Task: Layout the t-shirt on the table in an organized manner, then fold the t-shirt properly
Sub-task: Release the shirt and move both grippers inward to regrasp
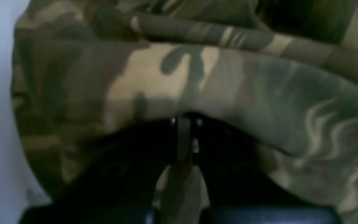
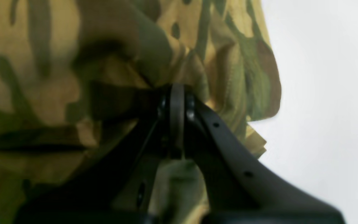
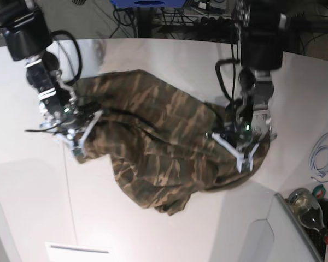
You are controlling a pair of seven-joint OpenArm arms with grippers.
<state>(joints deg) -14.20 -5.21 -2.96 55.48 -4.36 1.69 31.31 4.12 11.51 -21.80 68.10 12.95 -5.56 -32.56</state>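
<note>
Cluttering the far edge behind the table [image 3: 169, 229] were dark racks, cables and a blue bin [image 3: 147, 3]. Lay at the near right corner: a coiled white cable [image 3: 322, 158], a clear bottle [image 3: 306, 210] on its side. Sat low at the near left: a small white rectangular piece [image 3: 79, 252]. Blocked most of both wrist views with camouflage folds pressed close to the lenses.

Spread in a crumpled heap across the middle of the white tabletop, the t-shirt [image 3: 158, 147], bunched and folded over itself, one lobe sagging toward the near edge.

Gripped the cloth at its edge on the base view's left, the right gripper [image 2: 176, 121], fingers drawn fully together on a gathered pinch of fabric, bare table showing just beyond the hem. Clamped likewise on the opposite edge, the left gripper [image 1: 183, 140], jaws pressed tight with a fold of cloth caught between and more cloth draped over the fingertips. Stood well apart from each other, with the shirt stretched loosely between.
</note>
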